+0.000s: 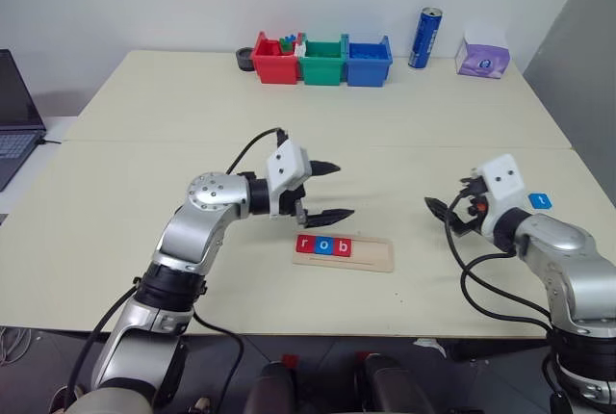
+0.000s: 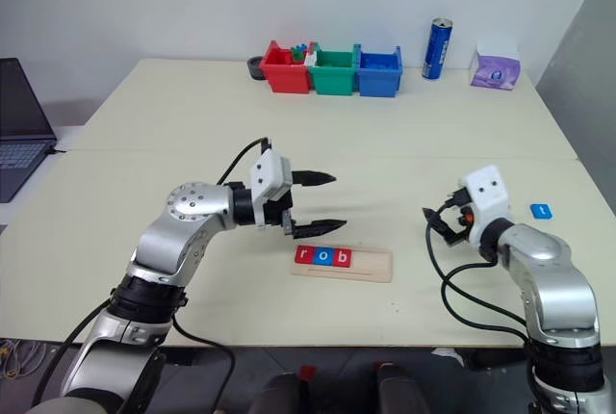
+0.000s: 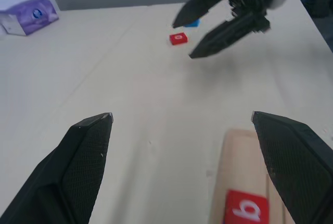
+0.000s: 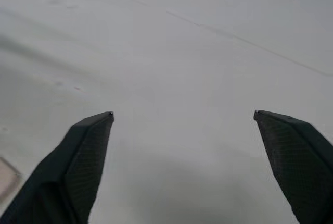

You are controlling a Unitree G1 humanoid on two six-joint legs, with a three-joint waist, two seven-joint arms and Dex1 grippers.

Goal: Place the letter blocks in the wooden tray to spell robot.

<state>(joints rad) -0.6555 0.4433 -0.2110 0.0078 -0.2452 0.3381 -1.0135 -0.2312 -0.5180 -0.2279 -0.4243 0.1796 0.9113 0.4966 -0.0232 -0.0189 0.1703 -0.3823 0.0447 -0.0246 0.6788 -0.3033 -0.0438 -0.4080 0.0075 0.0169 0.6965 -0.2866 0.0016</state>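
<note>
Wooden tray (image 1: 345,254) on the worktop (image 1: 192,116) holds r, o, b; we see both hands empty with fingers spread; right hand (image 1: 449,212) sits nearer the blue block (image 1: 540,200), just left of it.

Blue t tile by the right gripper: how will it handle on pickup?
The blue t tile looks thin and rigid, so probably light. It lies flat on the table, giving fingers little edge; it may slide rather than lift. Flat and square, it shouldn't roll.

Table (image 1: 192,116) with tray (image 1: 371,258), bins (image 1: 322,61)
</note>
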